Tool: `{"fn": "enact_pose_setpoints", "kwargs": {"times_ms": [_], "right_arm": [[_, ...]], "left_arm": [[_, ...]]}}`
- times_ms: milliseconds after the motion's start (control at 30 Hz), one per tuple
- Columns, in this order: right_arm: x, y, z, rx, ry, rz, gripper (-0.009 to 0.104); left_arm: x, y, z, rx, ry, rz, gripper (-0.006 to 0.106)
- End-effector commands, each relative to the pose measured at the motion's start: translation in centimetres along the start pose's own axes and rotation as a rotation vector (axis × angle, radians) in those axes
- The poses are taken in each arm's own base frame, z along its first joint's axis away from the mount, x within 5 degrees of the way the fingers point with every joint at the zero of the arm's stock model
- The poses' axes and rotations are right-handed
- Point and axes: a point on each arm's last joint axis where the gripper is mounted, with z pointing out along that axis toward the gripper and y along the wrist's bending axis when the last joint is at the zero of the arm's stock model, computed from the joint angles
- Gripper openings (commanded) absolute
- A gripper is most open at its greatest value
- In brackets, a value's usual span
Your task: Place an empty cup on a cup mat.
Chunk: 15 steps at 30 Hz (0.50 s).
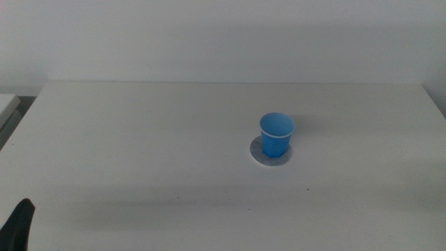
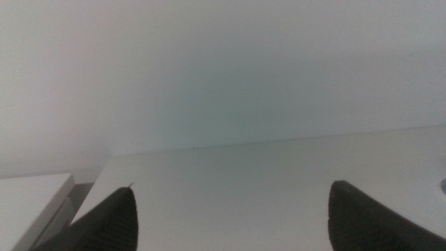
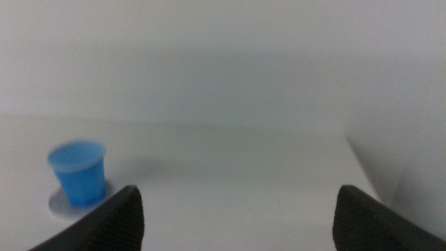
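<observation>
The blue cup (image 1: 277, 134) stands upright on the round grey cup mat (image 1: 263, 159), right of the table's middle; its inside looks empty. The right wrist view also shows the cup (image 3: 79, 173) on the mat (image 3: 59, 205), some way from the jaws. My right gripper (image 3: 237, 209) is open and empty, and is out of the middle view. My left gripper (image 2: 233, 209) is open and empty; one dark jaw tip (image 1: 19, 224) shows at the middle view's bottom left corner, far from the cup.
The white table (image 1: 139, 139) runs to a far edge against a pale wall. A pale block (image 1: 7, 106) stands off the table's left side; it also shows in the left wrist view (image 2: 31, 202).
</observation>
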Motion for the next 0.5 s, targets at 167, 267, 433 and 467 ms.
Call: {"fn": "enact_pose_setpoints", "kwargs": {"times_ms": [167, 267, 433, 467], "right_arm": [[5.6, 0.2, 0.1, -0.001, 0.002, -0.01, 0.093], [5.7, 0.2, -0.2, -0.001, -0.064, -0.009, 0.093], [6.0, 0.2, -0.2, 0.002, -0.034, -0.013, 0.093], [6.0, 0.2, -0.2, 0.002, -0.034, -0.013, 0.093]], "left_arm": [[-0.1, 0.0, 0.0, 0.002, -0.01, -0.003, 0.094], [-0.1, 0.0, 0.0, 0.002, -0.01, -0.003, 0.094], [-0.1, 0.0, 0.0, 0.002, -0.01, -0.003, 0.094], [-0.1, 0.0, 0.0, 0.002, -0.01, -0.003, 0.094]]}}
